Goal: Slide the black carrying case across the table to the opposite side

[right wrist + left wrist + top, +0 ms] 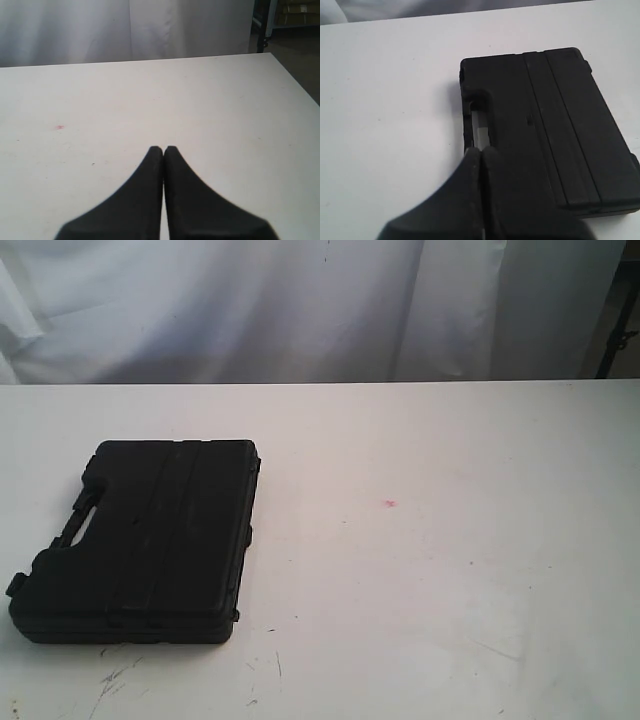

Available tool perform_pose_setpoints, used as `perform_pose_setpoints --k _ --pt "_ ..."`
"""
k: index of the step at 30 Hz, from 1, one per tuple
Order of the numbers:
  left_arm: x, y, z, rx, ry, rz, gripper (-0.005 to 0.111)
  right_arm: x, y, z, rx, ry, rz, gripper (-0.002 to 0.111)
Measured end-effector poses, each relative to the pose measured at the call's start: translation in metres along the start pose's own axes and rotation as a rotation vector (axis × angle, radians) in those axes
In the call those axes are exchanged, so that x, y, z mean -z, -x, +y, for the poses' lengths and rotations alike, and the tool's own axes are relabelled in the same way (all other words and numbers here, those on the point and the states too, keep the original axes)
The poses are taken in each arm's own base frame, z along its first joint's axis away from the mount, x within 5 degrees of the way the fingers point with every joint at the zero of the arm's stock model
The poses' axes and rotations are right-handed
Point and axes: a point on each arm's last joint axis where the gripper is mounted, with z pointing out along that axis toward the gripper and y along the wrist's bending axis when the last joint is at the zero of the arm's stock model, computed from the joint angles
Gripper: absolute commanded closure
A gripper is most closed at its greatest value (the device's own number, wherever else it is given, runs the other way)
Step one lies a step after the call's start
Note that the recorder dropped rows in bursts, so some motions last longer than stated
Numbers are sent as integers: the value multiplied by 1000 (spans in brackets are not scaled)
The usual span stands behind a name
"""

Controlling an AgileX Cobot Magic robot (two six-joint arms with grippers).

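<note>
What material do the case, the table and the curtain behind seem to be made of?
Case: probably moulded hard plastic, matte black; ribbed lid and a moulded-in handle slot.
Table: smooth white surface, perhaps laminate, unsure; faint dark scuffs.
Curtain: white cloth; it hangs in soft folds.

Prob. a lab or test bay w/ storage, not a home. Bare white surface (450, 590) w/ dark scuff marks (115, 680) near left; white cloth backdrop (300, 300) hung along far edge; beyond far right corner, metal rack (260, 30) w/ cardboard boxes (298, 7), dark floor (300, 65).
</note>
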Motion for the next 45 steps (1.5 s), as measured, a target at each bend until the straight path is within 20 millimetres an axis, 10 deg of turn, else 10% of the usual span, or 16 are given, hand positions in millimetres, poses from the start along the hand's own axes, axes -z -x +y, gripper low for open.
perform_pose_setpoints --k 15,23,45 --pt "39 -44 6 117 43 -268 107 0 0 0 0 0 0 108" --pt "33 -86 4 212 50 -352 107 0 0 0 0 0 0 108" --pt "24 -119 1 203 55 -404 107 0 0 0 0 0 0 108"
